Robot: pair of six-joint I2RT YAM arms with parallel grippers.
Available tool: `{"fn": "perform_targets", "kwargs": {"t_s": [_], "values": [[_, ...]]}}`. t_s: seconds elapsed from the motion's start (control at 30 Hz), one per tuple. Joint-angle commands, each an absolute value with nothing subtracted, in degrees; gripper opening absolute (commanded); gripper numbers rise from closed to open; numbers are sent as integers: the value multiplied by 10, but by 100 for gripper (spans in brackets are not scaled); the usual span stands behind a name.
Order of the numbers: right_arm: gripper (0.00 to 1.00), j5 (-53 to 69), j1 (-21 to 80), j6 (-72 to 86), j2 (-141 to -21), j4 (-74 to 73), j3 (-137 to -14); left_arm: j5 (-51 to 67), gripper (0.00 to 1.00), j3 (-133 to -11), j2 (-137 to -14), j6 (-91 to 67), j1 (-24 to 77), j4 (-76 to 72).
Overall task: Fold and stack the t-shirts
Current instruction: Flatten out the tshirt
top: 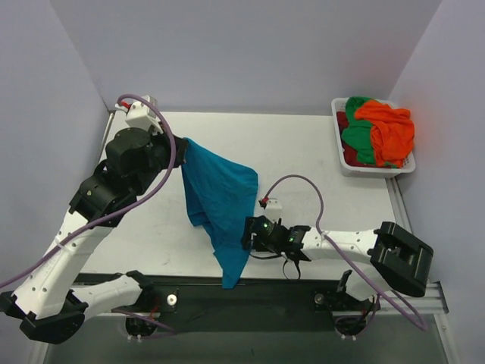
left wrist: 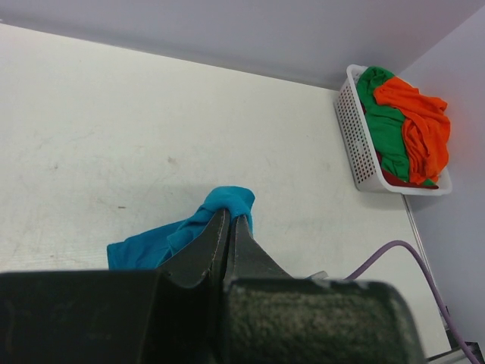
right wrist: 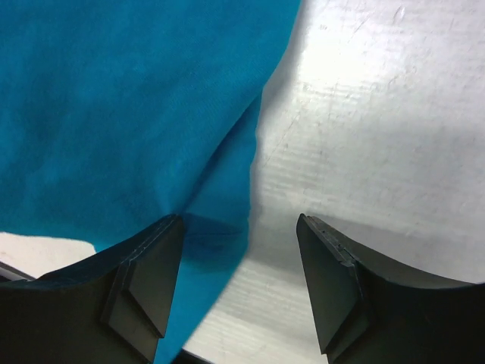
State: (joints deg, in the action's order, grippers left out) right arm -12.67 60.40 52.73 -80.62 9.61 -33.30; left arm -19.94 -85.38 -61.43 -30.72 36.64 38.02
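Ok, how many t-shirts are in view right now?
4. The teal t-shirt hangs from the left fingers; the orange t-shirt, green t-shirt and dark red t-shirt lie heaped in the white basket, far right. More may be hidden underneath.

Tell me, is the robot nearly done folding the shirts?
Not nearly. Nothing is folded or stacked yet. The left claw is shut on the teal shirt, holding it up, with the open right claw at its edge. The orange shirt and green shirt wait crumpled in the basket.

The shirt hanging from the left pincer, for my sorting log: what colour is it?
Plain teal blue shirt; top external view shows it best.
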Motion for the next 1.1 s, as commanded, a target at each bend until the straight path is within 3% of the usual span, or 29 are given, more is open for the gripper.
{"fn": "perform_targets", "kwargs": {"t_s": [0.0, 0.37, 0.7, 1.07], "values": [[62, -185, 638, 563, -789, 56, -336, -192, 0, -875, -610, -296, 363, 366], [61, -267, 737, 619, -715, 24, -314, -186, 0, -869, -606, -294, 363, 362], [53, -289, 867, 635, -937, -124, -517, -175, 0, -867, -607, -294, 361, 360], [50, -314, 896, 661, -994, -221, -567, -173, 0, -860, -598, -291, 360, 363]]}}
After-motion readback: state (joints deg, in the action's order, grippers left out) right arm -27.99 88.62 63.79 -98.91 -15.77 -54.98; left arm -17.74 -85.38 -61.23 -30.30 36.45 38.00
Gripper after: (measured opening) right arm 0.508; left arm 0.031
